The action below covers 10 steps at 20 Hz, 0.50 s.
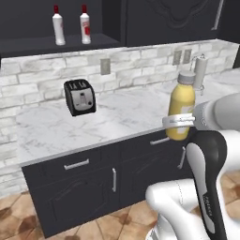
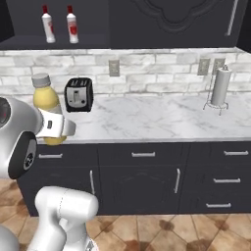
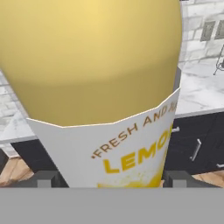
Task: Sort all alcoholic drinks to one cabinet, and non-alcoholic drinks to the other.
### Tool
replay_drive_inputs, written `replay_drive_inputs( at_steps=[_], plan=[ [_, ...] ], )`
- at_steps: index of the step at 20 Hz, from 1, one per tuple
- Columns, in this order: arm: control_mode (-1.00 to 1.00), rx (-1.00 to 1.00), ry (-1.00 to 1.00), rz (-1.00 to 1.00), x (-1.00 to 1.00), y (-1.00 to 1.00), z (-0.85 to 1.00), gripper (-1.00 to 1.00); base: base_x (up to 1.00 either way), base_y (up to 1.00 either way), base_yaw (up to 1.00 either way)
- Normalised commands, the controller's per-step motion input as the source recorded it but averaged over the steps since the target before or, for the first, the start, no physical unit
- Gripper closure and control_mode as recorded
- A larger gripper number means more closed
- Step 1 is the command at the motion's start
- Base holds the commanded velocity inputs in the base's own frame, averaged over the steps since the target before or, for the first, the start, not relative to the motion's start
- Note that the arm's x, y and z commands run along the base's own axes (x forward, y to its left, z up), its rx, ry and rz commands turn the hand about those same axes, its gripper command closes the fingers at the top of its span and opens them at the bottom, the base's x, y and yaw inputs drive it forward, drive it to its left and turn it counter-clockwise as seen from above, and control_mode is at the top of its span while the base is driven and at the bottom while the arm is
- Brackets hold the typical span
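A fat yellow juice bottle with a pale grey cap, a non-alcoholic drink, hangs upright at the counter's front edge. My gripper is shut on its lower body, one dark fingertip on each side of the white lemon label. Two alcoholic drinks, slim white bottles with red caps, stand side by side on the shelf of the open upper cabinet at the left. The other upper cabinet to its right has its door closed.
A black toaster sits on the marble counter near the wall. A paper towel holder stands at the right. Dark drawer units run below.
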Motion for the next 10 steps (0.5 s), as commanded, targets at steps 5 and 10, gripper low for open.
replay_drive_inputs(
  at_steps=[5,10],
  plan=[
    [1.00,0.00,0.00,0.00,0.00,0.00,0.00,1.00,-0.18,-0.54,0.08],
    [1.00,0.00,0.00,0.00,0.00,0.00,0.00,1.00,-0.28,-0.58,0.11]
  ],
)
